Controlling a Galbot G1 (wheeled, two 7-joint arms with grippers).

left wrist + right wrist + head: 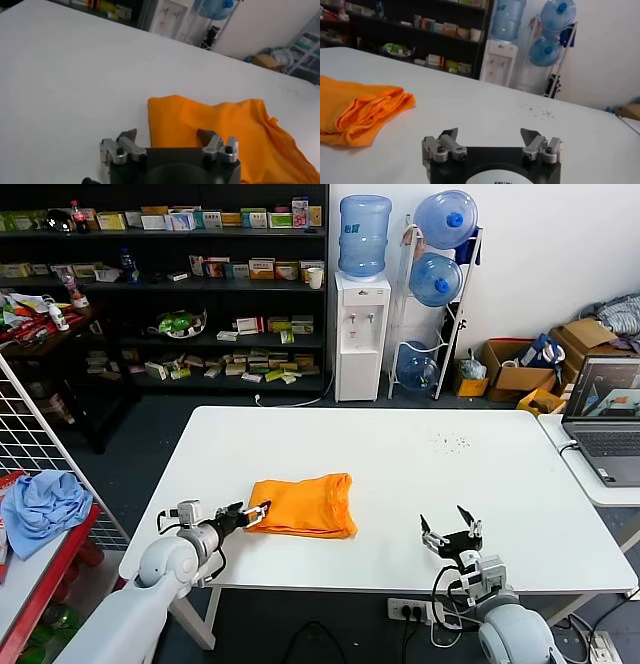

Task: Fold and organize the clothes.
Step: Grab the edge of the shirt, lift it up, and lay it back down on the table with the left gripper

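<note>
The orange T-shirt [305, 505] lies folded into a compact rectangle on the white table [420, 454], left of centre near the front edge. No lettering shows. My left gripper [256, 514] is open at the shirt's near left corner; in the left wrist view [167, 135] one finger sits over the orange cloth [225, 130] and the other over bare table, holding nothing. My right gripper [450, 529] is open and empty above the table's front right, well apart from the shirt; it also shows in the right wrist view [490, 134], with the shirt [360, 112] off to one side.
A light blue cloth [42, 502] lies on a side stand at the far left. An open laptop [605, 419] sits on a second table at the right. Shelves [160, 294], a water dispenser [360, 334] and bottle rack stand behind. Small dark specks [450, 442] dot the table.
</note>
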